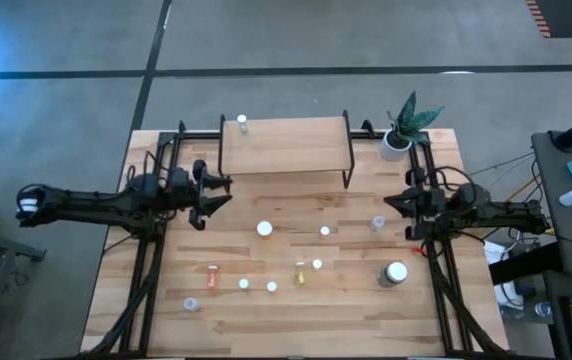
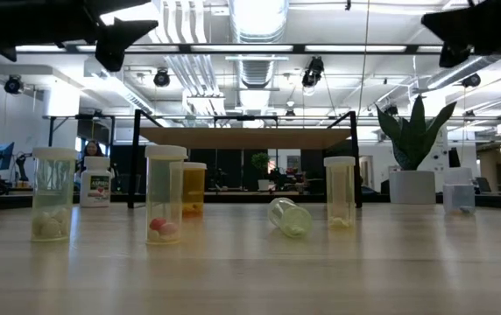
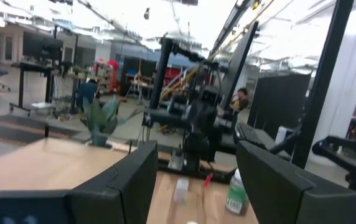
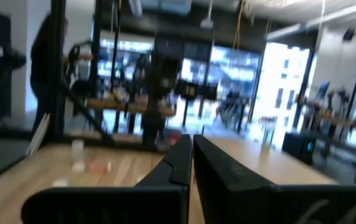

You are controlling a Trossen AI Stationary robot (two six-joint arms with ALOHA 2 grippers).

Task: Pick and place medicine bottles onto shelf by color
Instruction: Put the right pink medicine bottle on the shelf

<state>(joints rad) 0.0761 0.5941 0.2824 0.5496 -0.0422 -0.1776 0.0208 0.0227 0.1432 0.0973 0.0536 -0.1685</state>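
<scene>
Wooden plank table (image 1: 296, 300) under bright workshop ceiling lights.
Medicine bottles (image 1: 264, 229) scattered mid-table; one on shelf (image 1: 286, 146) at far edge. Left gripper (image 1: 216, 195) raised, open, empty; right gripper (image 1: 394, 200) closed, empty.

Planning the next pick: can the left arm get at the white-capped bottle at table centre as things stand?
Probably yes. The left gripper is open and empty, up off the table beside the shelf. Bare tabletop lies between it and the white-capped bottle, which stands apart from the other bottles.
</scene>
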